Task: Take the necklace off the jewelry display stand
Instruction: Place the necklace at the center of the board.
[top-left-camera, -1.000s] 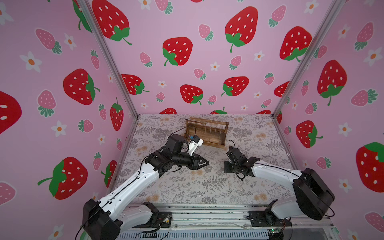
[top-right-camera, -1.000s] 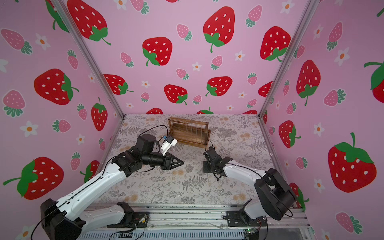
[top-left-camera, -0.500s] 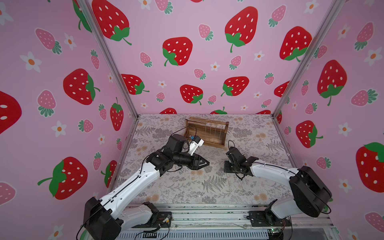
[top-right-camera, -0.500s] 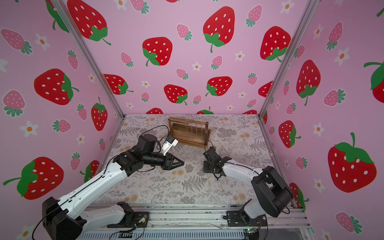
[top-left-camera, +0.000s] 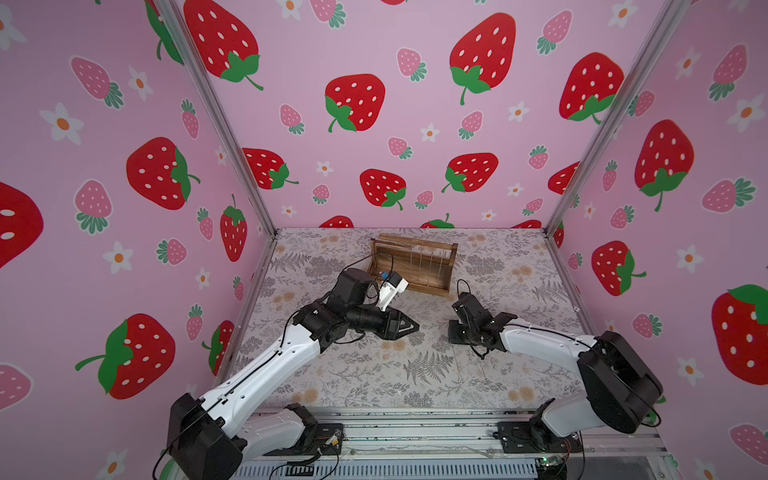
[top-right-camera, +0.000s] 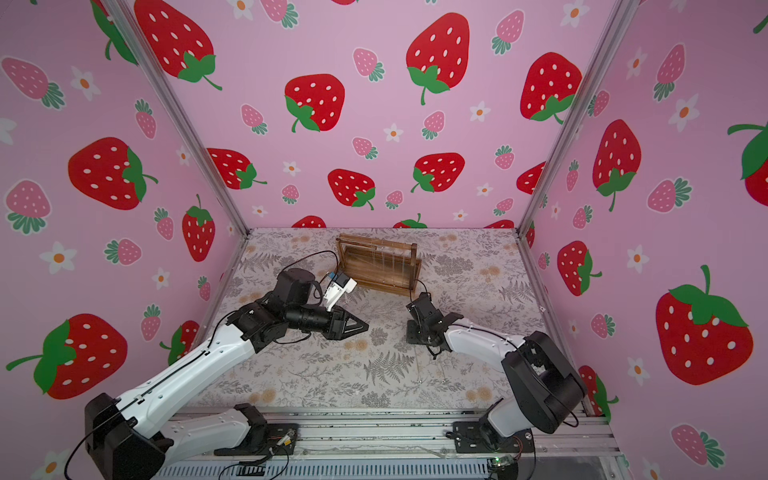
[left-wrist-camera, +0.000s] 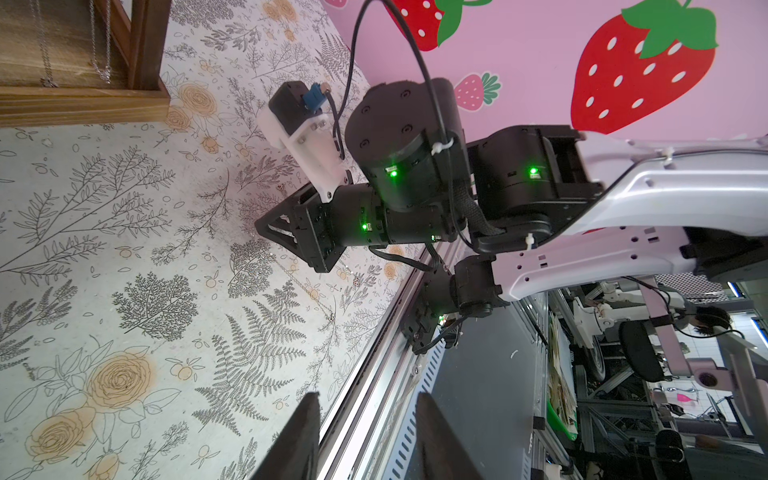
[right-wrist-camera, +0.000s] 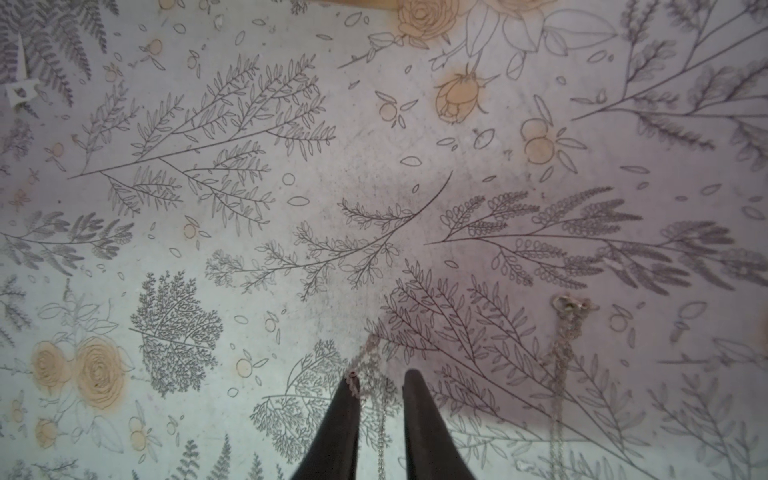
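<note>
Silver necklace (right-wrist-camera: 368, 353) is off the jewelry display stand (top-left-camera: 452, 266) and down on the floral mat (top-left-camera: 365, 374), centre-right in both top views. Your right gripper (right-wrist-camera: 380, 376) stands tip-down over it, jaws parted, with the chain running lengthwise through the gap, loose as far as I can see. Left gripper (top-left-camera: 413, 326) sits mid-frame, spread and empty, farther off. I'd lift the right one straight up so nothing snags. Other chains (left-wrist-camera: 99, 45) hang on the stand.
</note>
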